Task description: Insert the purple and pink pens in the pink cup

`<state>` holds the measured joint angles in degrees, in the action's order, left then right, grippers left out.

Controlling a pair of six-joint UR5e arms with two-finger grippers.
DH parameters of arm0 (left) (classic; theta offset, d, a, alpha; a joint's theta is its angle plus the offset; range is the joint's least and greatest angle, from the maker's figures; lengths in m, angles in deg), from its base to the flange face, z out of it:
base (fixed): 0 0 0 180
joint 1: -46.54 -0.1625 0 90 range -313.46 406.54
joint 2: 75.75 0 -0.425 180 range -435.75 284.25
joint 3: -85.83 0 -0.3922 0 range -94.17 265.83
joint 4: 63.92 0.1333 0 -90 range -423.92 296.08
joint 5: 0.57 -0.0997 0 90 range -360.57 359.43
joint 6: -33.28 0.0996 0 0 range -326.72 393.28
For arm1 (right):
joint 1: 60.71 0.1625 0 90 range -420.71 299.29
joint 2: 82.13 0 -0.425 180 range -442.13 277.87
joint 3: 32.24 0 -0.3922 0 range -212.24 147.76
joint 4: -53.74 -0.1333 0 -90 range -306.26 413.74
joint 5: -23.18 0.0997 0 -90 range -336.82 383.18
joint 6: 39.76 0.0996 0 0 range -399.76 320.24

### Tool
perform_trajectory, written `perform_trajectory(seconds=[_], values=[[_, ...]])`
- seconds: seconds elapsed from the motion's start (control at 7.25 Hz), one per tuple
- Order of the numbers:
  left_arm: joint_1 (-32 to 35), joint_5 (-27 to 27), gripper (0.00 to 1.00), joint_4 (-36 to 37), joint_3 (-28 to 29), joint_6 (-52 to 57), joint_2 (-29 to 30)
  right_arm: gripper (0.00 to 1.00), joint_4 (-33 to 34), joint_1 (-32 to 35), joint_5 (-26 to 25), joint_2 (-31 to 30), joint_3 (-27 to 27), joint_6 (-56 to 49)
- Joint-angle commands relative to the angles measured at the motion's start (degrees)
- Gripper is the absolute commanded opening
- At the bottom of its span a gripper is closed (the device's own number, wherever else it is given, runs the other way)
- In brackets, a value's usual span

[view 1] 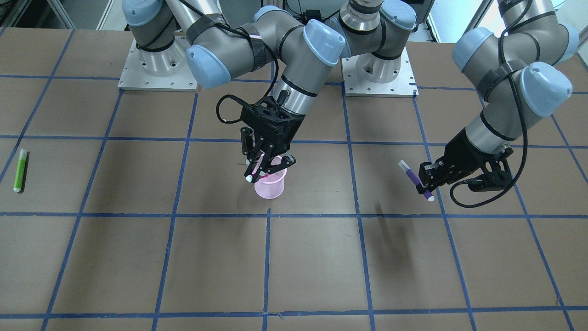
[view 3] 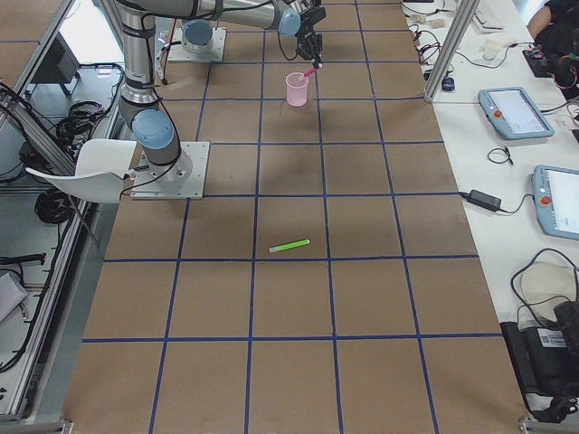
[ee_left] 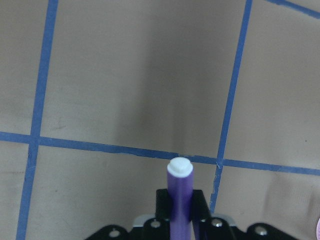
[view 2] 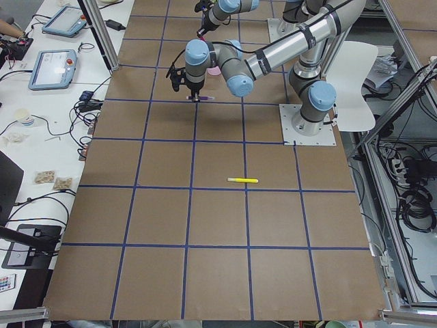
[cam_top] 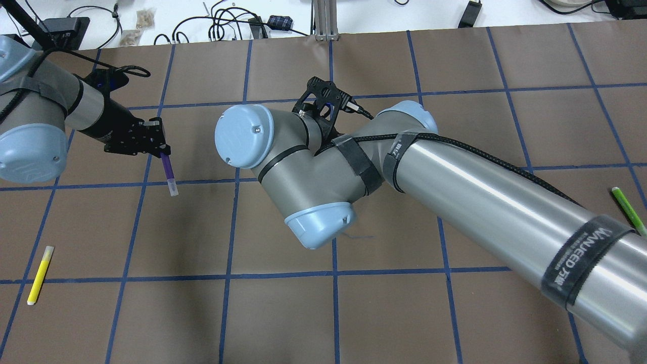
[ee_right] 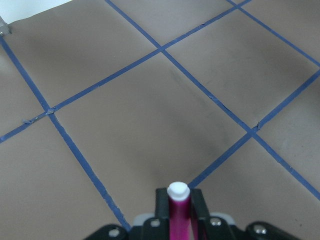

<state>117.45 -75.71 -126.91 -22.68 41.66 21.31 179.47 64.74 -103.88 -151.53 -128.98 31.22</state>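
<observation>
The pink mesh cup (view 1: 272, 185) stands upright mid-table; it also shows in the exterior right view (view 3: 297, 89). My right gripper (view 1: 258, 172) is shut on the pink pen (view 1: 262, 168) and holds it tilted just over the cup's rim. The pink pen shows between the fingers in the right wrist view (ee_right: 178, 212). My left gripper (view 1: 425, 185) is shut on the purple pen (view 1: 413, 177) and holds it tilted above the table, well to the side of the cup. The purple pen shows in the overhead view (cam_top: 168, 174) and the left wrist view (ee_left: 179, 197). In the overhead view my right arm hides the cup.
A green pen (view 1: 20, 170) lies on the table at my far right, also in the overhead view (cam_top: 628, 208). A yellow pen (cam_top: 39, 274) lies at my near left. The brown table (view 1: 312, 266) carries a blue tape grid.
</observation>
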Motion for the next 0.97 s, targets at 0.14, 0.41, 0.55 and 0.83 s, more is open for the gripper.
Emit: perform_trajectory(seconds=[0.14, 0.41, 0.55, 0.83], values=[[0.99, -0.01, 0.0, -0.03, 0.05, -0.11, -0.91, 0.0, 0.31, 2.07, -2.85, 0.76, -2.84, 1.18], [1.16, 1.3, 0.0, -0.03, 0.13, -0.11, -1.52, 0.45, 0.4, 2.16, -2.94, 0.67, -2.93, 1.01], [1.16, 1.31, 0.0, -0.03, 0.05, -0.11, -1.61, 0.93, 0.4, 2.6, -2.67, 0.41, -2.93, 0.92], [1.16, 1.31, 0.0, -0.03, 0.22, -0.03, -1.35, 1.0, 0.22, 3.57, -1.88, -0.81, -2.14, -0.74]])
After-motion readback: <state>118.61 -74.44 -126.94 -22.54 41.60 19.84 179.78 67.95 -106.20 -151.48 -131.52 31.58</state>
